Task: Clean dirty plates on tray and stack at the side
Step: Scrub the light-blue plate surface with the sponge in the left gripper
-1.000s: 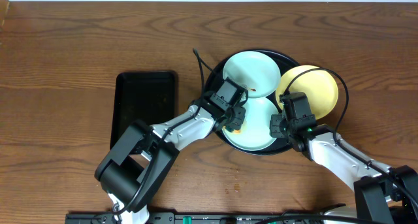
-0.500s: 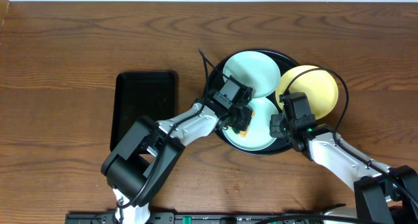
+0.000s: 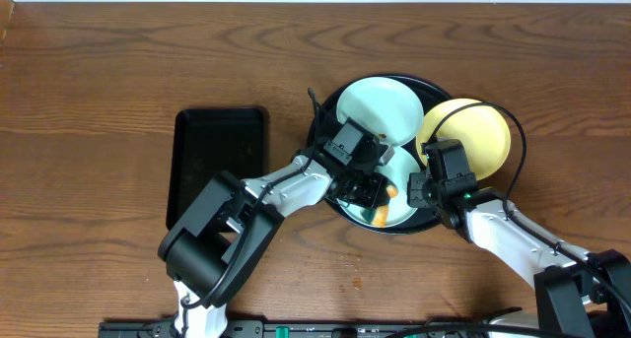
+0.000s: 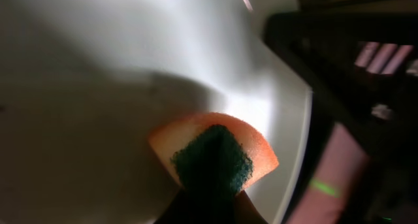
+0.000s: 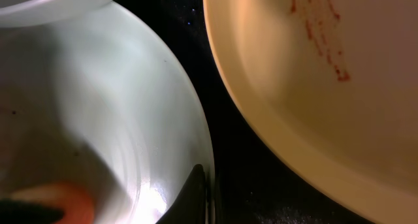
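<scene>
The round black tray [image 3: 431, 87] holds three plates. A pale blue-white plate [image 3: 380, 109] lies at the back. A pale yellow plate [image 3: 473, 136] with red-brown streaks [image 5: 320, 28] leans at the right. A second pale plate [image 3: 402, 167] lies at the front. My left gripper [image 3: 370, 192] is shut on an orange sponge [image 4: 215, 155] with a green scouring side and presses it on the front plate [image 4: 98, 87]. My right gripper [image 3: 418, 192] is shut on that plate's right rim [image 5: 202, 198].
A smaller rectangular black tray [image 3: 219, 161] lies on the wooden table to the left of the round tray. A black cable runs by the round tray's left rim. The tray's black floor [image 5: 209, 74] shows between the front plate and the yellow plate.
My left gripper has slid the sponge to the right across the front plate, toward the right gripper. The right gripper and the plates have not moved.
</scene>
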